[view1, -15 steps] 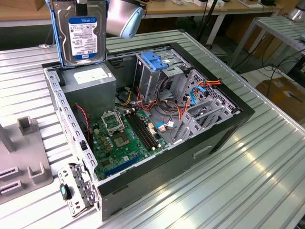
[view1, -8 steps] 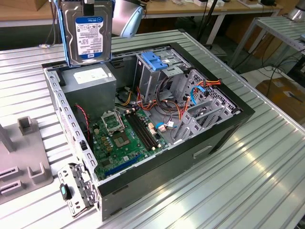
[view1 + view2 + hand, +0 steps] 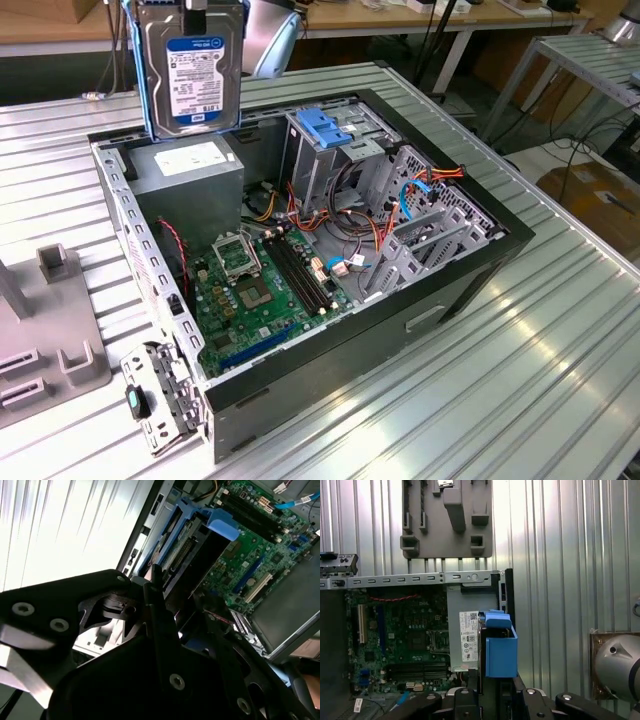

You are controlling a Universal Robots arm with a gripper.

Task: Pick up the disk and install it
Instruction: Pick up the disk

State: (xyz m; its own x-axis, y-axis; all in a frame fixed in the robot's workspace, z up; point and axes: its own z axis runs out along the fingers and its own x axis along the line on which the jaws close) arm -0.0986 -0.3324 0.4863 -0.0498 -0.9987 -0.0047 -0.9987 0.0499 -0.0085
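The disk hangs in the air, upright, with its printed label toward the exterior camera. It is above the back corner of the open computer case and touches nothing below. The gripper holds it from the top, and in the first wrist view the black jaws stand on both sides of the blue side rail and pinch the disk between them. By my judgement the pick-up is done and the install is not yet done. The install calls for the blue rails to be lined up square with a free bay, and for a path that avoids the loose wires. The ribbed metal table carries the case, which lies on its side with the cover off. Inside it the largest thing is the green motherboard on the floor of the case. Next is the grey metal box with a white sticker, directly under the disk. To the exterior view's right of that box stands the tall grey cage with its blue latch. Its bays look free, though I cannot see fully into them. Red, orange and blue cables lie between the cage and the board
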